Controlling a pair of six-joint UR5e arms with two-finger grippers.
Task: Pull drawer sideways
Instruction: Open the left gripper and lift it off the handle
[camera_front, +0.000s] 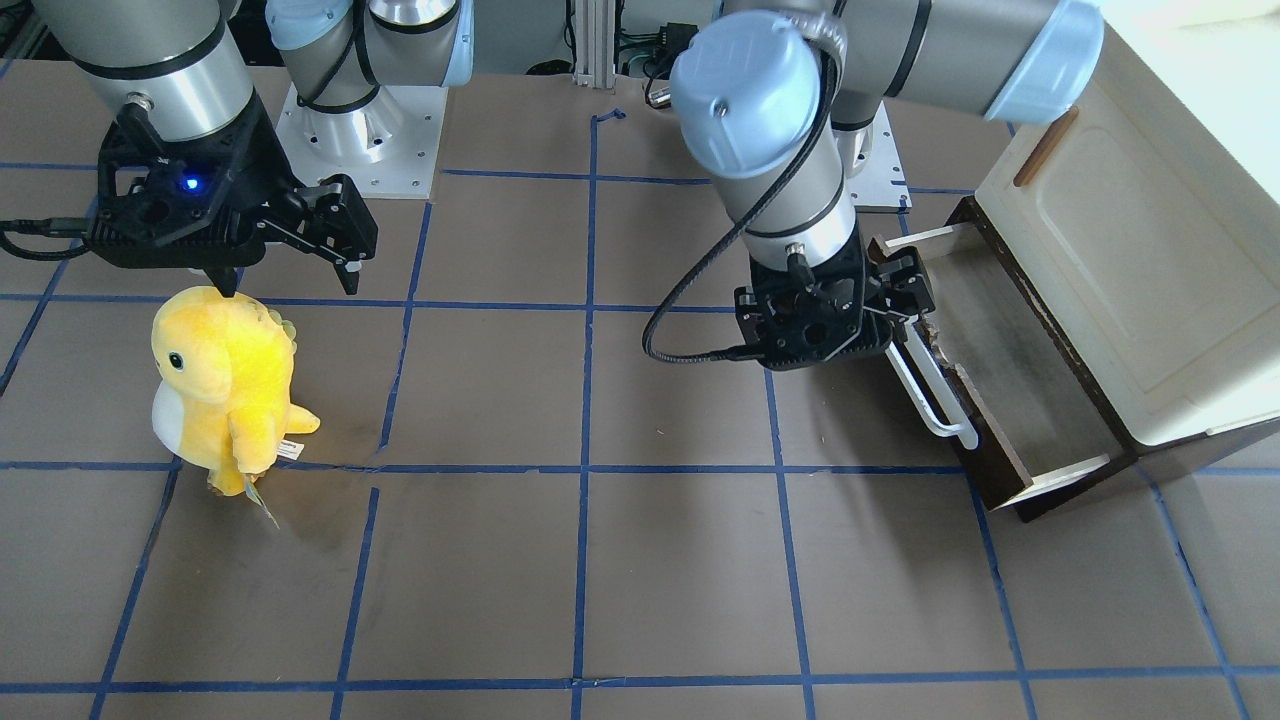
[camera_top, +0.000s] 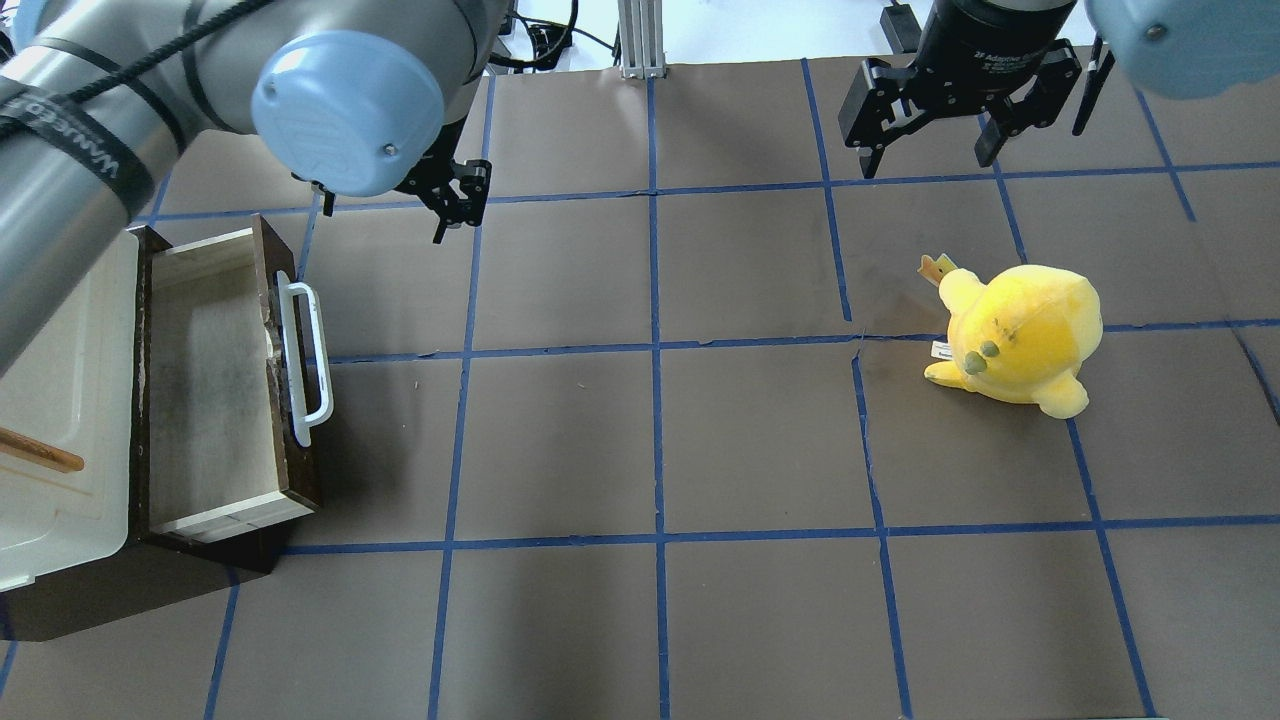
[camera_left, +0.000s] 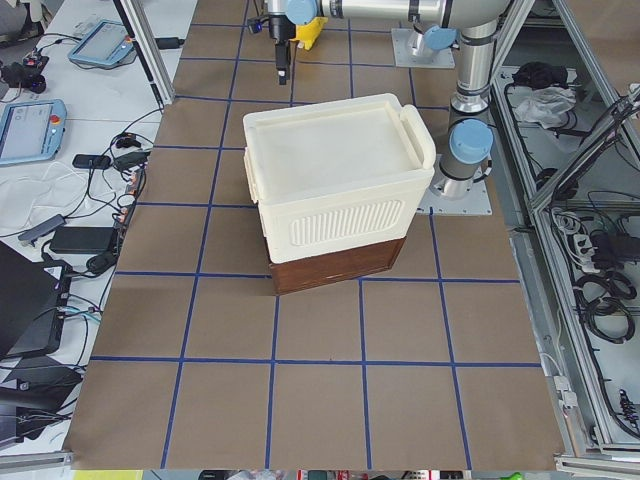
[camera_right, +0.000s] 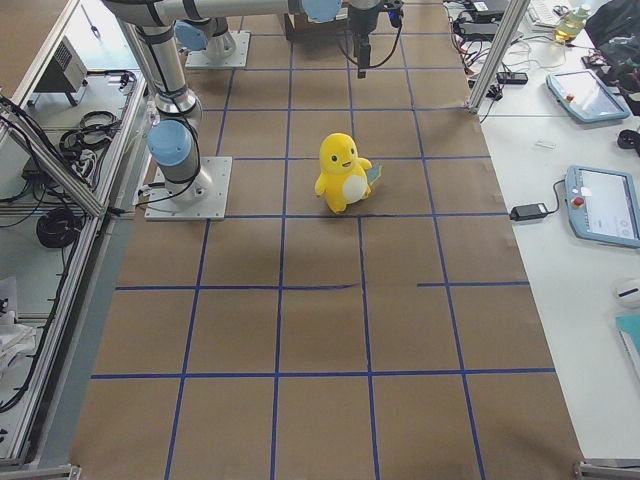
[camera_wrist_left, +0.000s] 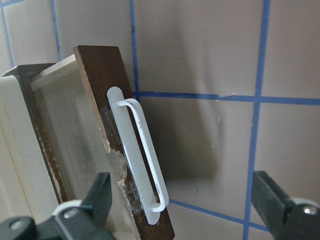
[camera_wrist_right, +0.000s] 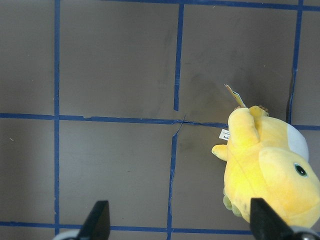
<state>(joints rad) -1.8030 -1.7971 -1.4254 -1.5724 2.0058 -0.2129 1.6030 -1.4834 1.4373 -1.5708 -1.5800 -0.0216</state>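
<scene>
Drawer (camera_top: 210, 380) grip: none yet. The left gripper (camera_wrist_left: 181, 182) is spread wide and empty, well above the white handle (camera_wrist_left: 131, 155), seemingly not touching it.
Front panel: chipped wood (camera_wrist_left: 116, 167) next to the handle. A finger closing off-centre could snag there or slip off the thin bar.
Drawer position: stands well out of the cream cabinet (camera_top: 60, 400). A pull at one end of the handle may skew and jam it, drag the cabinet along, or bring it right out.
Right gripper (camera_top: 928, 160): wide and empty, near the yellow plush toy (camera_top: 1015, 335), well apart from the drawer.
</scene>
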